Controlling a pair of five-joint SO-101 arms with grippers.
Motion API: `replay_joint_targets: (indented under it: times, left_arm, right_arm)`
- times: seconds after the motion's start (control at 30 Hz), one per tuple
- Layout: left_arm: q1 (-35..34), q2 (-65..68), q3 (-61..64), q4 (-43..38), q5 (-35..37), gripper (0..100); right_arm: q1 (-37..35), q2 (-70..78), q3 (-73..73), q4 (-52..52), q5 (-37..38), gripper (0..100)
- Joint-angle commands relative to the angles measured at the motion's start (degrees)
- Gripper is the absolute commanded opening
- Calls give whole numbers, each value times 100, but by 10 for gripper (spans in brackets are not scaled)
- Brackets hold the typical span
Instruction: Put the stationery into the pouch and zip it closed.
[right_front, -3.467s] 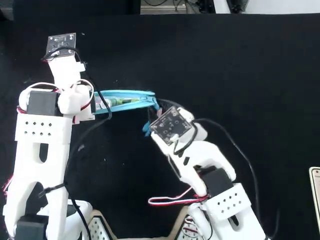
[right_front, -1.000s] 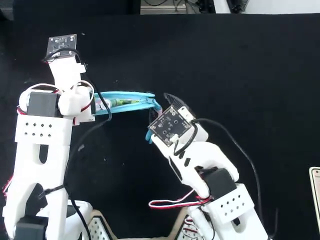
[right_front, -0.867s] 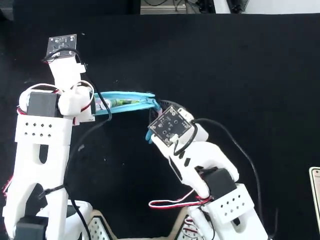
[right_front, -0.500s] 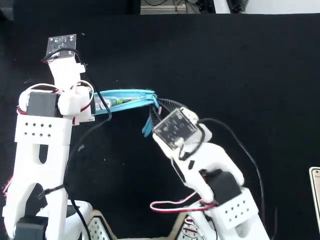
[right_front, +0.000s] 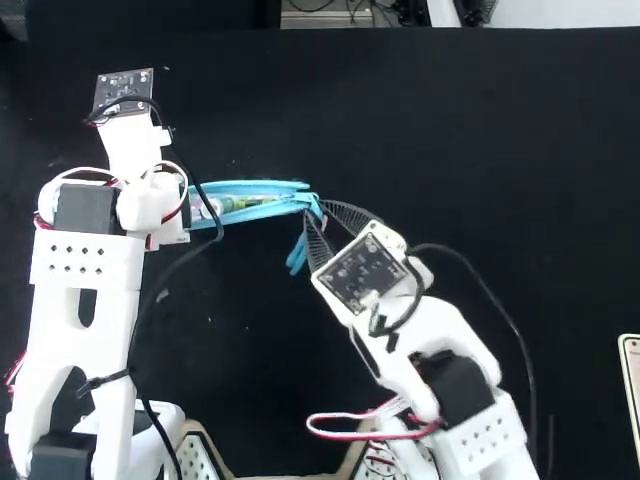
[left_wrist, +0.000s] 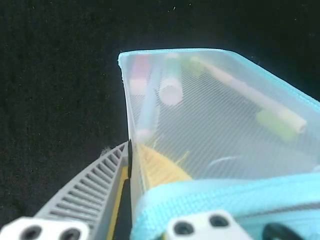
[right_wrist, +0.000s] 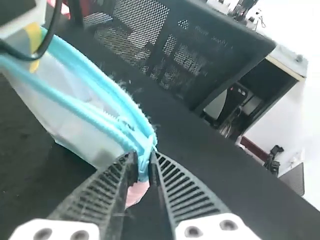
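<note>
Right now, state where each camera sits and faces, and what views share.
High view: above the table, looking down on left arm, right arm and pouch.
Left wrist view: on the left arm, facing past the left pincer at the pouch.
Right wrist view: on the right arm, facing the right pincer clamping the pouch's end.
All share the pouch.

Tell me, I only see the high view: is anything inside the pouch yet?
Observer: Yes. The left wrist view looks through the pouch's clear mesh wall, and several pens lie inside.
Operator: Is the right claw grabbing something?
Observer: Its wrist view shows the right claw pinching the turquoise zip edge at the pouch's end corner.
Operator: And the left claw?
Observer: The left claw clamps the pouch's other end, with a ribbed gray finger flat against the wall.
</note>
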Motion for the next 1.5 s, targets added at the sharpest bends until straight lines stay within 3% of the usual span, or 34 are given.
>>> replay_joint_targets:
  times: [0.0, 0.3, 0.43, 0.63, 1.0, 1.2, 1.47]
  left_arm:
    - [40, 18, 242, 44, -35, 30]
    - [31, -985, 365, 0, -237, 30]
    - [13, -1363, 884, -387, -237, 30]
    - [31, -1952, 1648, -1011, -193, 30]
    - [48, -3455, 2853, -1881, -185, 30]
    - [391, -3411, 2897, -1855, -202, 30]
    - [462, -3411, 2888, -1855, -220, 30]
  right_arm:
    - [-211, -57, -716, 580, -53, 11]
    - [-457, 927, -1508, 949, 0, 11]
    - [-624, 1587, -2264, 1433, -70, 11]
    - [-765, 1982, -2589, 1530, -844, 11]
    - [-738, 1763, -1947, 1125, -870, 12]
    - [-738, 1798, -1930, 1108, -888, 77]
    - [-730, 1780, -1525, 1002, -853, 77]
